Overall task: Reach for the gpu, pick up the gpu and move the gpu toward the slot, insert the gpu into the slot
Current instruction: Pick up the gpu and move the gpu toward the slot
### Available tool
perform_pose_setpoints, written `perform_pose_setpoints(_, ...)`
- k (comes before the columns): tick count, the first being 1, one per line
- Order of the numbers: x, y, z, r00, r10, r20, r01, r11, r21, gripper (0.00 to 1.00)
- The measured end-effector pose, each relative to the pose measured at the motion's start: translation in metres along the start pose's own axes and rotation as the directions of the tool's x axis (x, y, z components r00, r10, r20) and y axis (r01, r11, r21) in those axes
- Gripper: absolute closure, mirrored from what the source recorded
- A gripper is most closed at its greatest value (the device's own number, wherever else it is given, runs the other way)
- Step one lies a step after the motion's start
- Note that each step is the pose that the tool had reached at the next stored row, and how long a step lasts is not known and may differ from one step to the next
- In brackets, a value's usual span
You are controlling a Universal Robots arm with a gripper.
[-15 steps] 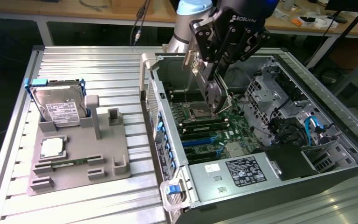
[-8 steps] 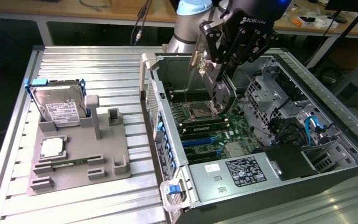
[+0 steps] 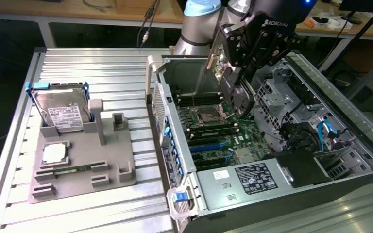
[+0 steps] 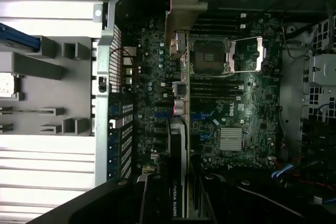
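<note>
The arm (image 3: 198, 17) leans in from the far end and reaches steeply down over the open computer case (image 3: 358, 131), which lies on its side on the ribbed metal surface (image 3: 109, 68). The hand (image 3: 242, 68) points downward, its fingers closed narrowly on the gpu (image 3: 237, 99) and holding it on edge.

The gpu hangs over the open case, above the green board (image 3: 238, 138), over the area by the square processor socket (image 3: 211, 115). It is not seated. The blue slot (image 3: 207, 145) lies nearer the front of the case and stands bare, apart from the card.

From the wrist, the gpu (image 4: 178, 145) shows edge-on between the fingers (image 4: 152, 203), its silver bracket (image 4: 184, 9) at the far end, and the slot (image 4: 202, 116) runs crosswise beneath the card.

Room is tight: the metal drive cage (image 3: 274, 92) stands close on the exterior view's right of the hand, and the case's slotted rear wall (image 3: 163, 114) is on the exterior view's left. The grey holder (image 3: 83, 160) with a hard drive (image 3: 60, 109) sits well apart outside.
</note>
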State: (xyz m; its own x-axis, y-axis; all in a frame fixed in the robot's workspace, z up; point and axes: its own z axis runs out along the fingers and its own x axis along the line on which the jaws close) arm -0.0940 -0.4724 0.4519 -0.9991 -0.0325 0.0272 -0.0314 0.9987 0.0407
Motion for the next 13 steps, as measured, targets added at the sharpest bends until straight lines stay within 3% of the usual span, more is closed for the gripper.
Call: perform_pose_setpoints(13,-0.044,-0.0023,-0.0013,1.0,0.0,0.0,0.0,1.0,0.0,0.73)
